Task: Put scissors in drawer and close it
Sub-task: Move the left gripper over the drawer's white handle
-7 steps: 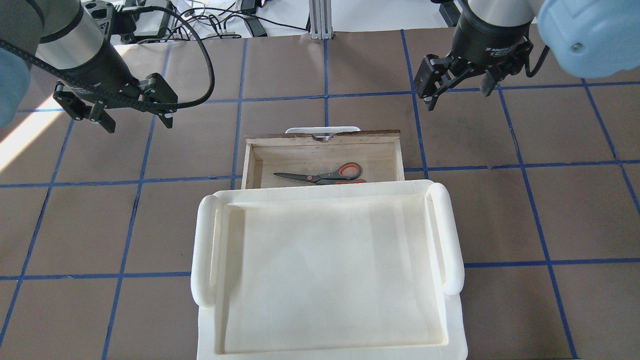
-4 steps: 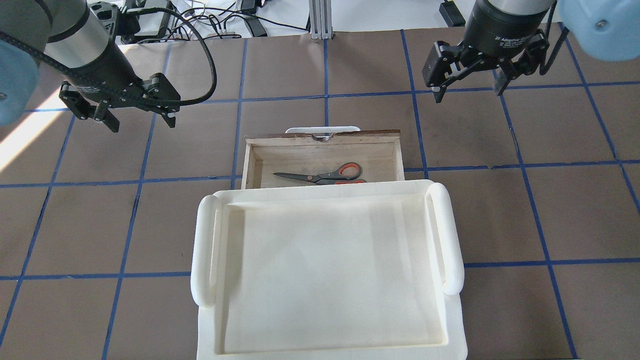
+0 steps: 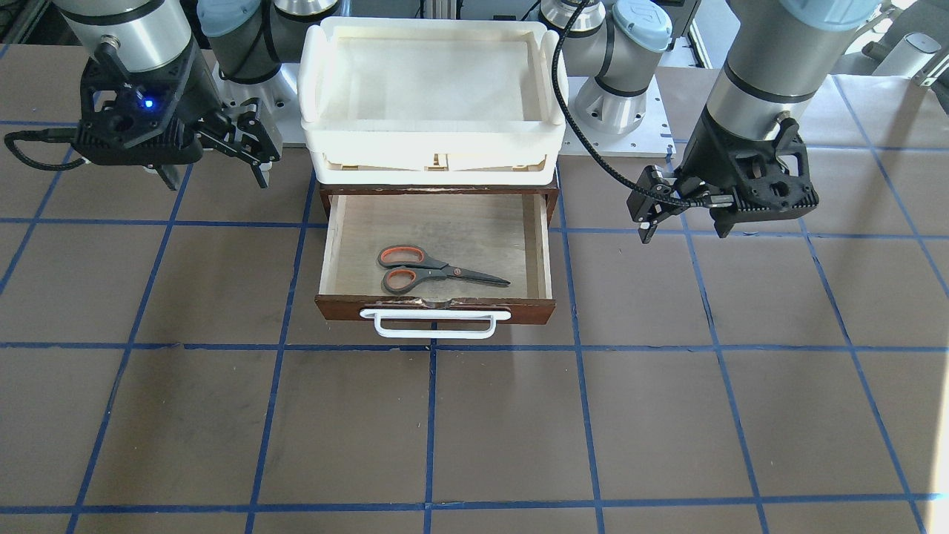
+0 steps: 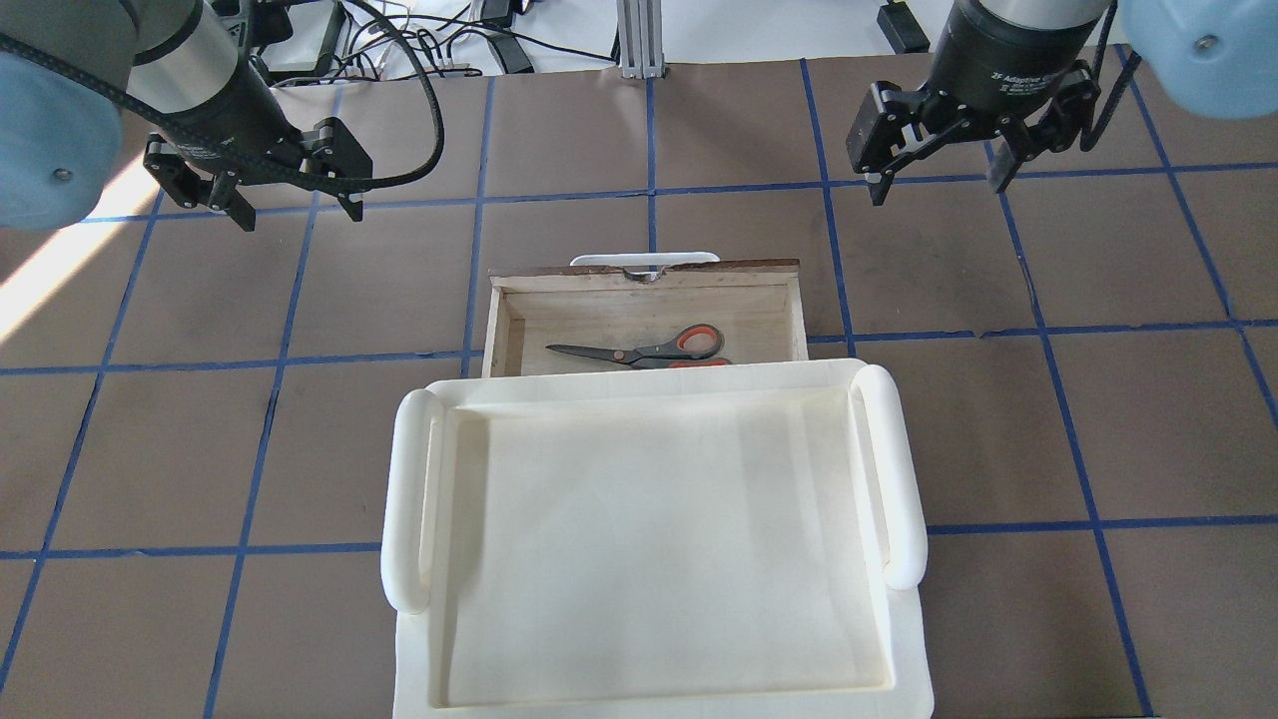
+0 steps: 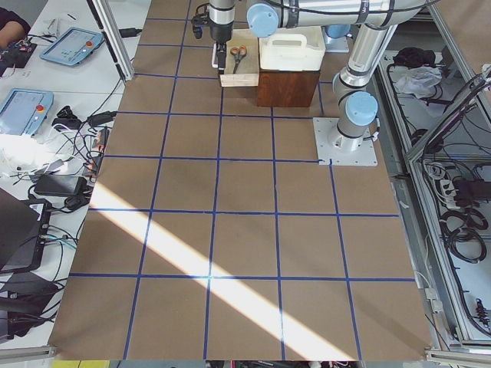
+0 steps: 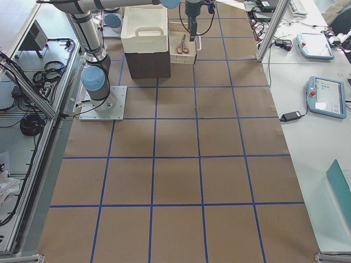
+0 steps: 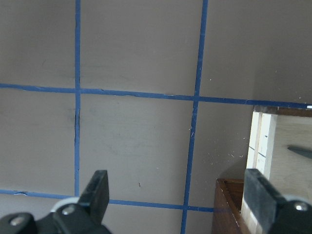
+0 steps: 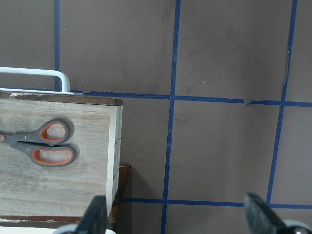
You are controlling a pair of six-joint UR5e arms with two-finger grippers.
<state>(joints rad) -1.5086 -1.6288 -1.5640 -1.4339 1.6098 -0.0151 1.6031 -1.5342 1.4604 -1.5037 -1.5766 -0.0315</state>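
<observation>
The scissors [image 3: 437, 271], with red-orange and grey handles, lie flat inside the open drawer [image 3: 334, 305], blades toward the robot's left. They also show in the overhead view [image 4: 649, 350] and the right wrist view [image 8: 41, 144]. The drawer [image 4: 649, 275] is pulled out, its white bar handle on the far side. My left gripper [image 4: 300, 215] is open and empty, hovering above the table to the left of and beyond the drawer. My right gripper [image 4: 939, 192] is open and empty, above the table to the right of and beyond the drawer.
Stacked cream-white trays [image 4: 409, 499] sit on the dark brown cabinet [image 5: 288, 88] that the drawer slides out of. Cables [image 4: 419, 40] and an aluminium post lie at the table's far edge. The brown tabletop has blue tape grid lines.
My left gripper has moved farther from the robot. My right gripper has shifted slightly right. The scissors and the drawer have not moved.
</observation>
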